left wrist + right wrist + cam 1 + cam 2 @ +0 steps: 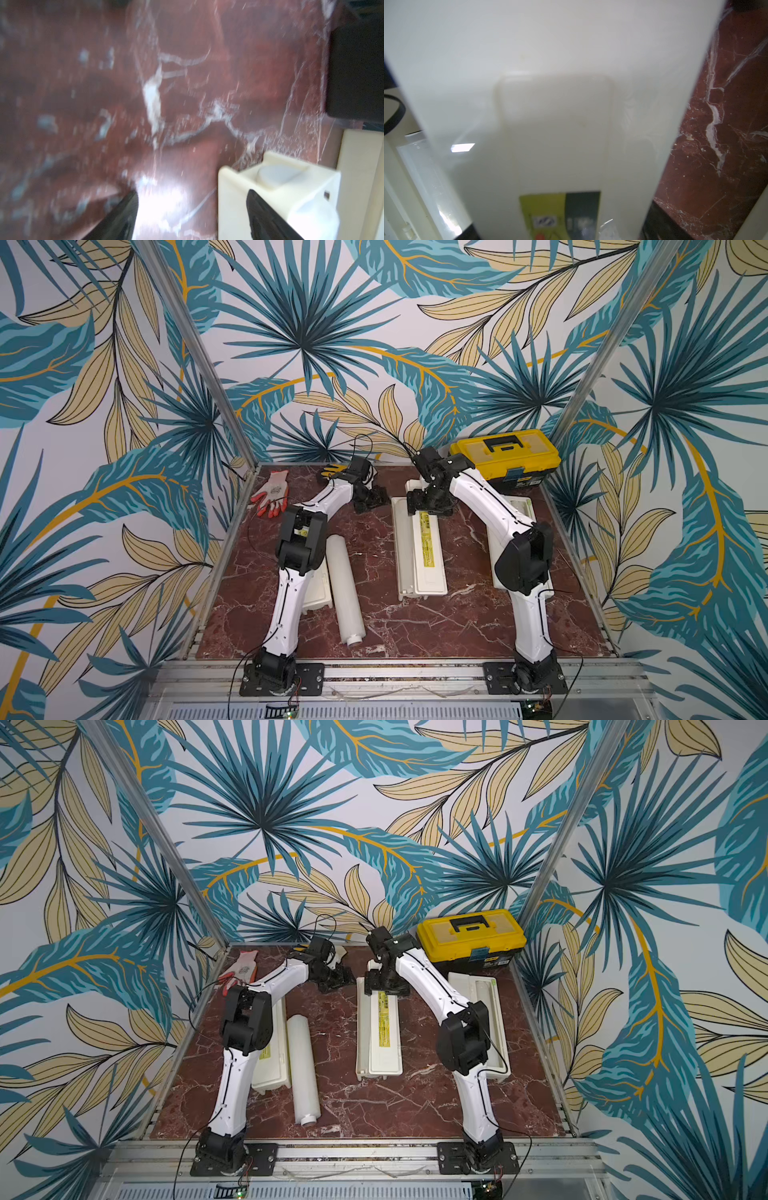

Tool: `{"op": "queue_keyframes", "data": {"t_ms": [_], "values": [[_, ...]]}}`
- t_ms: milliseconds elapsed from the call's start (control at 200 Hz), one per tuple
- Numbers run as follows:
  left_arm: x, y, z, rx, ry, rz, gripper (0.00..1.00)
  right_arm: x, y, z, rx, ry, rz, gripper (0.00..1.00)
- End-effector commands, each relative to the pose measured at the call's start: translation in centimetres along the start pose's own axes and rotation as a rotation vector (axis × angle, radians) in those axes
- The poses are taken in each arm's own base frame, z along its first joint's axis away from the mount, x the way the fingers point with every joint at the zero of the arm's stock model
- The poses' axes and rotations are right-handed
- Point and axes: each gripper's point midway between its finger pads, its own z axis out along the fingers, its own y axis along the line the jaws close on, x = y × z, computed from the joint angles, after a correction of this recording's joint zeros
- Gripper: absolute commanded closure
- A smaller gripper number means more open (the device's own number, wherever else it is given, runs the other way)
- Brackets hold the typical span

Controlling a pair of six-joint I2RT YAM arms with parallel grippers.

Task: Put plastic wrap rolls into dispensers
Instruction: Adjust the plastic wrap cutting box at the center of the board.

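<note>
Judging by how things lie, the job looks about two thirds done; one plastic wrap roll lies loose on the desk at lower centre-left in both top views, just beside the left dispenser, which is half hidden under the left arm, label up and seemingly shut; that pair is what is left to do. At the right of a top view the right dispenser stands open with a translucent roll lying in its trough; its lid probably wants closing. The middle dispenser lies at centre, lid raised off the base and yellow label up; the left wrist view shows a pale round end inside a cream box end, likely a roll's core, so I take it as loaded, though not surely. The right gripper sits over that dispenser's far end, fingers spread wide to either side of the lid, gripping rather than released as far as shows. The left gripper hangs just beside the same end, fingers apart with only bare desk between them, grasping nothing.
</note>
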Motion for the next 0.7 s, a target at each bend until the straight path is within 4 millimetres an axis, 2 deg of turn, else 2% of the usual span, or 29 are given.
{"op": "queue_keyframes", "data": {"t_ms": [0, 80, 175, 285, 381, 476, 571, 696], "values": [[1.5, 1.6, -2.2, -0.081, -0.011, -0.036, 0.12, 1.0, 0.5, -1.5, 0.018, 0.000, 0.001, 0.27], [1.7, 2.4, -4.0, -0.089, -0.036, -0.046, 0.11, 1.4, 0.4, -1.2, 0.047, 0.008, -0.004, 0.27], [3.7, 3.0, -4.6, -0.062, 0.015, -0.056, 0.11, 1.6, 0.2, -1.3, 0.073, 0.007, -0.003, 0.26], [7.4, 3.0, -3.7, -0.027, 0.116, -0.064, 0.12, 1.4, -0.1, -1.2, 0.089, -0.004, 0.010, 0.25], [10.4, 2.2, -2.9, 0.003, 0.199, -0.055, 0.12, 1.3, 0.2, -1.2, 0.080, -0.008, 0.019, 0.25], [13.2, 1.4, -2.4, 0.026, 0.263, -0.044, 0.13, 1.1, 1.2, -1.2, 0.038, -0.015, 0.008, 0.23], [15.4, 0.7, -2.4, 0.051, 0.293, -0.035, 0.13, 0.8, 2.1, -1.4, 0.021, -0.044, 0.001, 0.22], [16.7, -0.1, -2.1, 0.073, 0.317, 0.002, 0.13, 0.7, 2.1, -1.3, 0.035, -0.041, 0.008, 0.23]]}}
